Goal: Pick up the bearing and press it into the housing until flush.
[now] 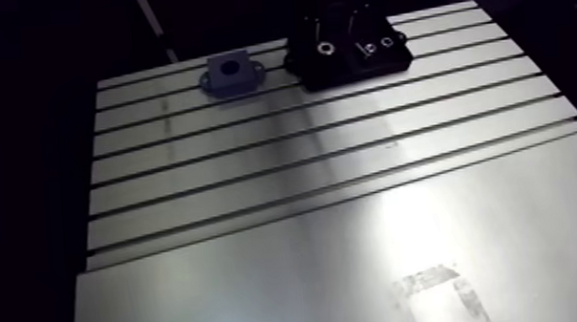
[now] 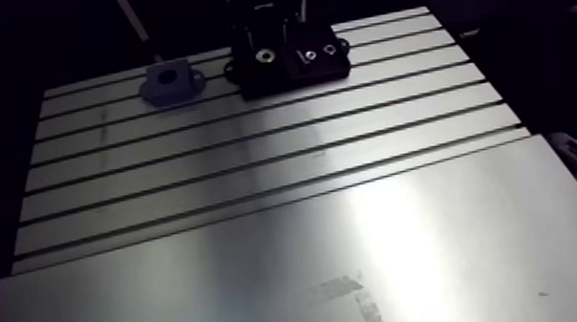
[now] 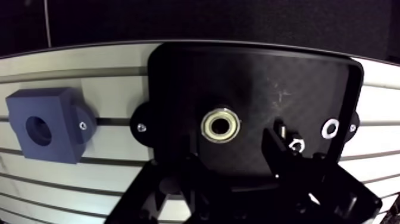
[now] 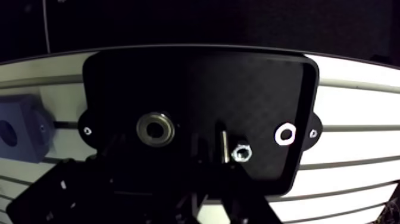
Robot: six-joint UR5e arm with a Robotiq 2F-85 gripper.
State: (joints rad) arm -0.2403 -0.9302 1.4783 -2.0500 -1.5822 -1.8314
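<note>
Bearing (image 3: 221,126) on black tray (image 3: 286,77), just ahead of tool (image 3: 233,158) (fingers (image 3: 275,144) seemingly apart)

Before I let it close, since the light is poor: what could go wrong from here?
1. The bearing sits in the black tray, between the open hand's fingers; they may catch the tray rather than the ring.
2. A nut lies close beside one finger and could get knocked.
3. The blue housing stands aside; a weak grip might slip on the way.

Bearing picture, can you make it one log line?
bearing: seated in black tray | housing: beside tray, empty | gripper: open above bearing, not gripping
</note>
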